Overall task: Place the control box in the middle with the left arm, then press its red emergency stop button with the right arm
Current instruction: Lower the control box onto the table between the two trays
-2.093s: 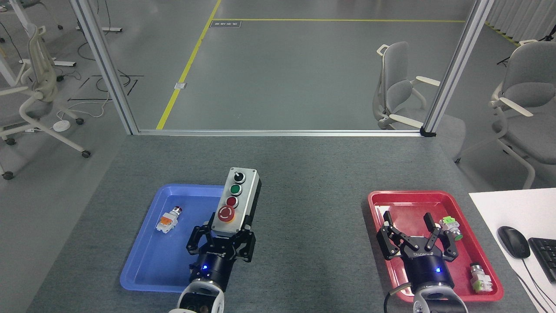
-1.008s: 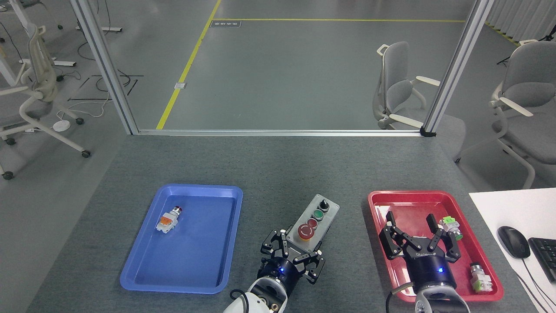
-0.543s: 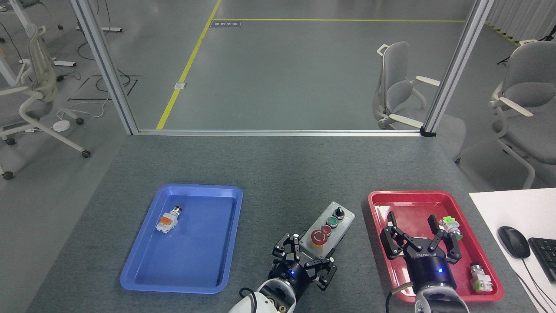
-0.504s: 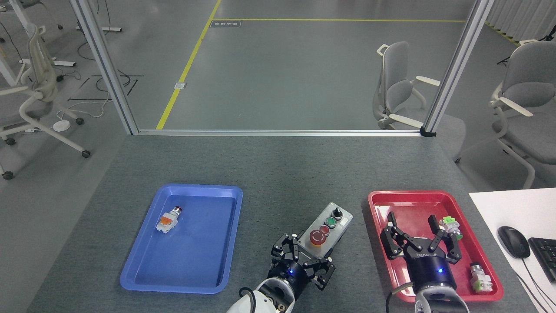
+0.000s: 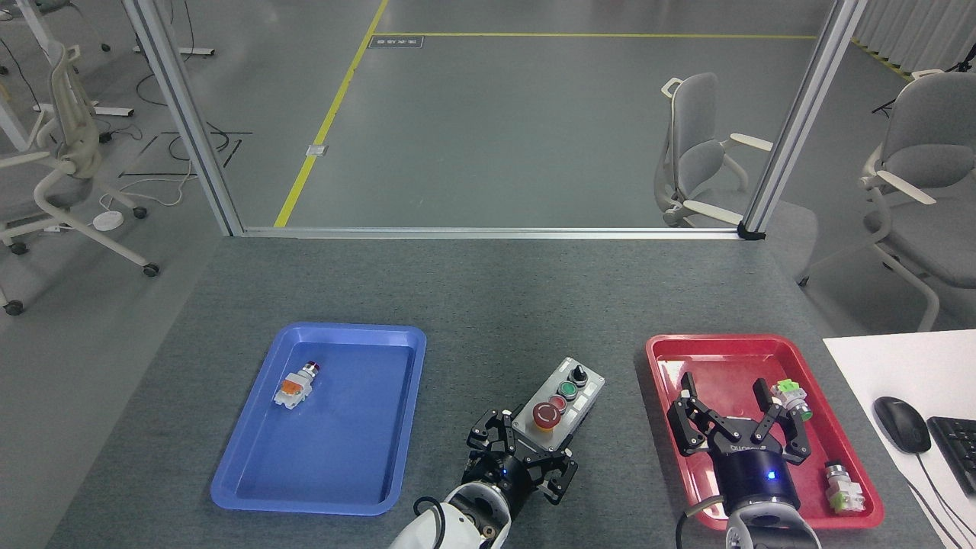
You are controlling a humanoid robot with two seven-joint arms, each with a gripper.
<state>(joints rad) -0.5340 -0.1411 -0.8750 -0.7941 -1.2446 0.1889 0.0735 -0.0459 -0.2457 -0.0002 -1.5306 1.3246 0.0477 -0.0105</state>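
Grey control box (image 5: 560, 401) lower, nearer — left arm (image 5: 521, 451) retreating.

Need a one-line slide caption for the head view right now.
Left gripper has let go of the control box on the grey table between blue tray and red tray; right gripper hovers open over the red tray.

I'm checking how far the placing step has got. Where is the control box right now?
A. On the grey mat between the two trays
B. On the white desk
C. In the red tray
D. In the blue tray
A: the control box sits over the grey mat, between the blue tray and red tray, its near end by the left hand.
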